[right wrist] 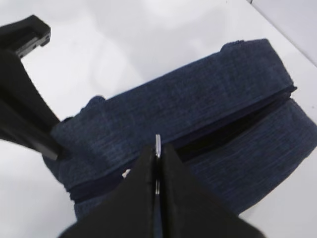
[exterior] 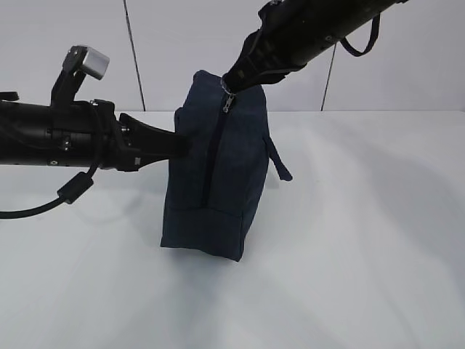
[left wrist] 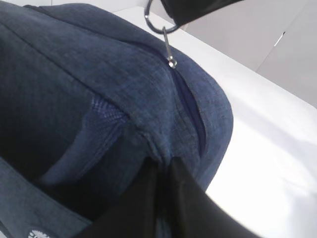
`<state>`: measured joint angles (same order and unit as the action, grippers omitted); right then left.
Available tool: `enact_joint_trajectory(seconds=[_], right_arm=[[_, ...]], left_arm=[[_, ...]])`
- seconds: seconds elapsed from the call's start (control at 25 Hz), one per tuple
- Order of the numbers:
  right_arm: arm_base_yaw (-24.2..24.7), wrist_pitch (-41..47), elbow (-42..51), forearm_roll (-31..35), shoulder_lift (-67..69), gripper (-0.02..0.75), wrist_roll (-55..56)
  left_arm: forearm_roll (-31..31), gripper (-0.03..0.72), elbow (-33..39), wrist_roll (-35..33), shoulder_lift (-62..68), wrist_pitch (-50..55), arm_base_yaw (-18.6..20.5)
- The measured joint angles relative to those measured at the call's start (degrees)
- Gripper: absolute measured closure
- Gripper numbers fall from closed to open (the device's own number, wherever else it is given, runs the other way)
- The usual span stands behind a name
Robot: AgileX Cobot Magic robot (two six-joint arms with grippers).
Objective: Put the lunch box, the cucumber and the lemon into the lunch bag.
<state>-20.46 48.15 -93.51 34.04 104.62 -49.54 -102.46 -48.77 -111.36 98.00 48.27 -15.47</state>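
The left arm's black body fills the near left of the exterior view, and its left pincer is clamped on a fold of the lunch bag at the bag's side wall; the left wrist view shows its two dark fingers pressed together on the navy fabric beside the seam. The bag stands upright on its narrow base near the middle of the white tabletop, zipper edge facing the camera.

At the top of the bag, the right pincer is closed on the silver ring pull, with the metal zipper slider hanging just below it. In the right wrist view the pincer tips meet around a thin metal piece, and the zipper line beyond them shows as a dark slit, so part of it seems parted; how far it runs open I cannot tell.

The step in hand looks like working the zipper. To do it well, the left grip should hold the fabric taut and steady as an anchor, while the right draws the pull along the line of the teeth, not away from the bag, so the bag neither tips nor lifts.

The lunch box, cucumber and lemon are not visible in any view.
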Motion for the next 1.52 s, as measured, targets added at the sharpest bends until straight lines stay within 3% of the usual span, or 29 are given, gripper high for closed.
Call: enact_joint_trajectory(seconds=[0.4, 0.92, 1.52], right_arm=[[0.0, -6.3, 0.0, 4.1, 2.2, 0.717, -1.5], [0.4, -9.8, 0.0, 6.6, 3.7, 0.717, -3.1], [3.9, -9.6, -3.3, 20.7, 8.4, 0.717, -12.4]], left_arm=[[0.0, 0.678, 0.0, 0.3, 0.0, 0.3, 0.0], [4.9, 0.678, 0.0, 10.2, -0.2, 1.1, 0.0], [6.1, 0.678, 0.0, 10.9, -0.7, 1.1, 0.0]])
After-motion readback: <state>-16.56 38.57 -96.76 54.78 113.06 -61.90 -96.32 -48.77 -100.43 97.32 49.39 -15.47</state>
